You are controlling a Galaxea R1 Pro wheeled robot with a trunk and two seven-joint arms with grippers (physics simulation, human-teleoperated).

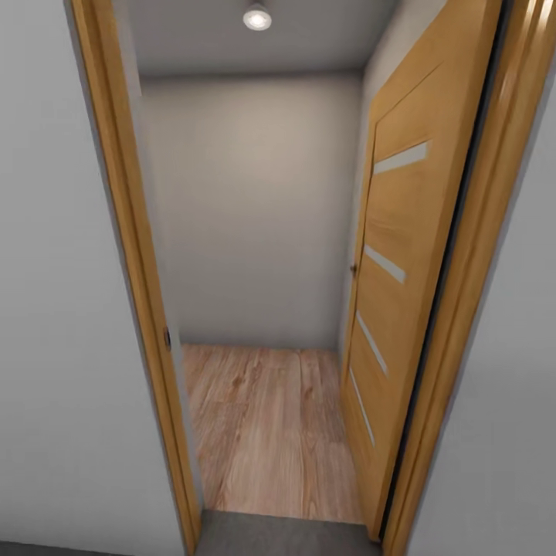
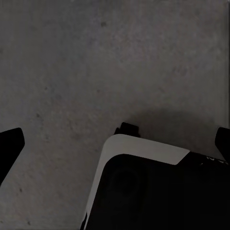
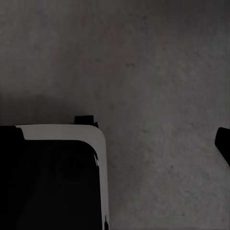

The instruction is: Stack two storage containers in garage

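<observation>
An open wooden door (image 1: pixel 401 309) frames a small wood-floored room (image 1: pixel 270 432), while both wrist cameras face grey concrete floor (image 2: pixel 72 72), left fingertips (image 2: pixel 10 143) spread wide, right jaw width unclear.

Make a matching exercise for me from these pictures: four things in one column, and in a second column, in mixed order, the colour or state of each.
Things:
1. door
2. ceiling lamp
3. plank floor beyond the doorway
4. concrete floor under the wrist cameras

Colours or states:
A. dark grey and rough
B. swung open, on the right of the doorway
C. light wood
D. switched on, glowing white

Pairs: 1-B, 2-D, 3-C, 4-A
</observation>
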